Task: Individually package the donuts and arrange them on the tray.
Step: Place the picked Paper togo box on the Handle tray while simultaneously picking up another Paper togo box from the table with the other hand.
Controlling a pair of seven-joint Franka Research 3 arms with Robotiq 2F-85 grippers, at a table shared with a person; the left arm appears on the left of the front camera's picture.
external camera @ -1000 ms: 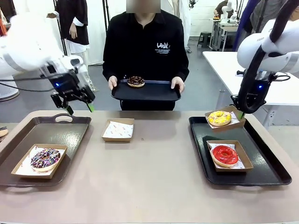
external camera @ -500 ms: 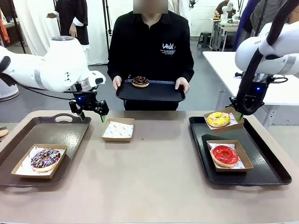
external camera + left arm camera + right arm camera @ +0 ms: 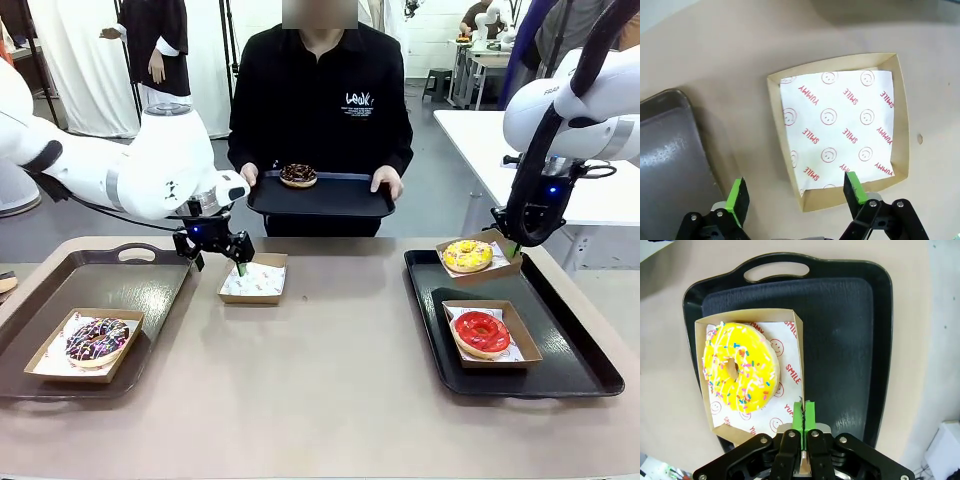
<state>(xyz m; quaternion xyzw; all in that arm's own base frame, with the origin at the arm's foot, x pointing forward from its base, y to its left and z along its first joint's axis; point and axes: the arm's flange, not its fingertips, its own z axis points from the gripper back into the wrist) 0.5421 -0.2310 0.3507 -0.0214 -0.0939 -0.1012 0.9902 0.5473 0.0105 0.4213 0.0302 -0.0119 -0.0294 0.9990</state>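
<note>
While left fingers (image 3: 738,200) gape above a lined box (image 3: 822,200), right fingers (image 3: 799,417) pinch the yellow donut's (image 3: 740,367) carton (image 3: 797,350).

Table (image 3: 330,395); grey tray (image 3: 150,285); black tray (image 3: 430,330); box (image 3: 252,298)

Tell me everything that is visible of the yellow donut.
The yellow donut is a whole ring with a small hole, yellow icing, thin white stripes and coloured sprinkles. It lies flat on a white paper liner with red smiley prints, inside a shallow brown cardboard box. Nothing else touches it. The right claw pinches the box wall, at the far corner of the black tray.
</note>
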